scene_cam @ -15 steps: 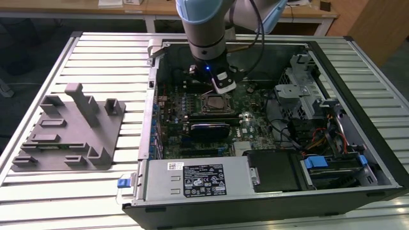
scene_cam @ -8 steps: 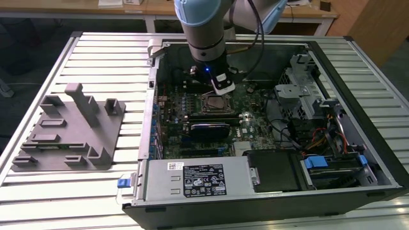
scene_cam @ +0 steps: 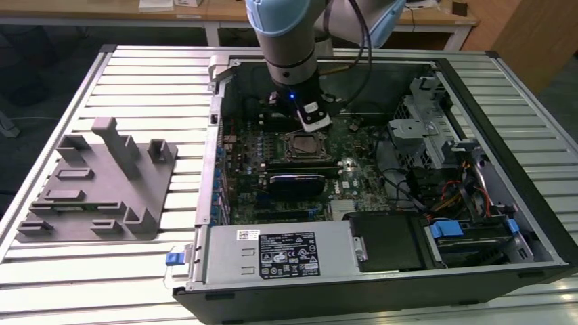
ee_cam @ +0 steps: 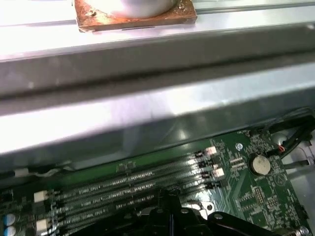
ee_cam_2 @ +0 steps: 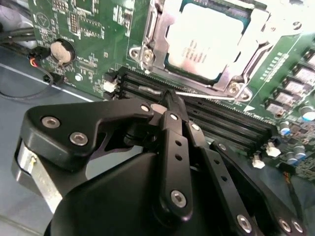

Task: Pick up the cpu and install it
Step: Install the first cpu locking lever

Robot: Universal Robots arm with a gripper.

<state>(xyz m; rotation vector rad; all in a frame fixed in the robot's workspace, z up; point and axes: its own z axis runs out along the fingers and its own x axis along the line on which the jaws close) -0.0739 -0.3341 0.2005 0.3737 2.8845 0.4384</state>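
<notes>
I see the open computer case (scene_cam: pixel 380 271) lying on the slatted table (scene_cam: pixel 135 74), with my gripper (ee_cam_2: pixel 170 101) low over the motherboard (scene_cam: pixel 361 179), at about 12 o'clock from the socket (scene_cam: pixel 304 145) in the exterior view. In the second wrist view the cpu (ee_cam_2: pixel 209 42) already sits inside the socket frame, and the fingers (ee_cam_2: pixel 173 110) are pressed together with nothing between them, their tips beside the memory slots (ee_cam_2: pixel 221 120). The thin retention lever (ee_cam_2: pixel 206 95) seems unlatched, though I am not sure, so a careless sideways move could snag it or shift the chip.
</notes>
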